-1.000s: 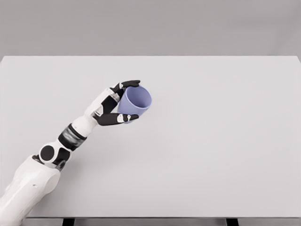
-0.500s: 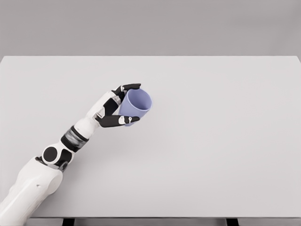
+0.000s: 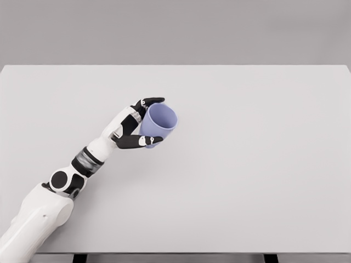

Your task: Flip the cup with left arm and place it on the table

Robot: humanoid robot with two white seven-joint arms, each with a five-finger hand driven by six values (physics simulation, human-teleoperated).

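A lavender-blue cup is held in my left hand over the left middle of the white table. The cup is tilted, its open mouth facing up and to the right toward the camera. Black fingers wrap over its far side and the thumb presses on its near side. The white left arm comes in from the lower left corner. I cannot tell whether the cup's base touches the table. No right arm shows.
The table's far edge meets a plain grey wall. Its near edge runs along the bottom of the picture, with dark legs just below.
The left hand has shifted slightly down and to the right with the cup, which has tipped a little more upright. The grasp is unchanged.
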